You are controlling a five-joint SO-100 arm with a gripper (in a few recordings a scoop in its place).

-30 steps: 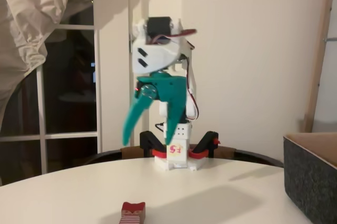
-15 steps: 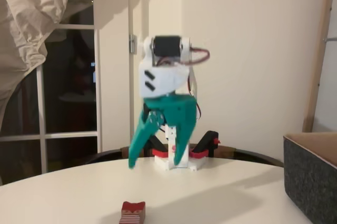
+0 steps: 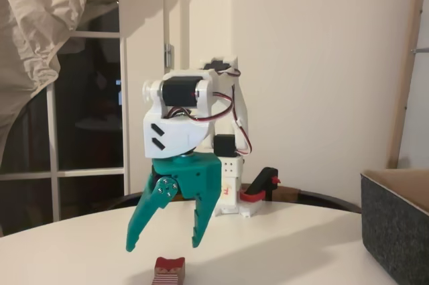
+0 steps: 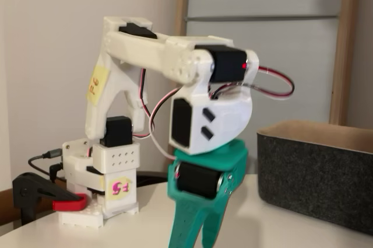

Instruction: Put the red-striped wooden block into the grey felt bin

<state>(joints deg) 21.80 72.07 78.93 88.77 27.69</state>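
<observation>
The red-striped wooden block stands on the white table near the front edge, red top up and stripes below. My teal gripper hangs open just above it, pointing down, with one fingertip to the left of the block and the other to its right. Nothing is between the fingers. In the other fixed view the teal fingers run down out of the picture's bottom edge. The grey felt bin sits at the right edge of the table, also seen as a dark-walled bin to the right of the arm.
The arm's white base is clamped to the table's far side by a red-and-black clamp. A window and a draped cloth lie behind at left. Bare tabletop stretches between block and bin.
The arm has swung forward and down, bringing the gripper from higher up in front of the base to just above the block. The block and bin have not moved.
</observation>
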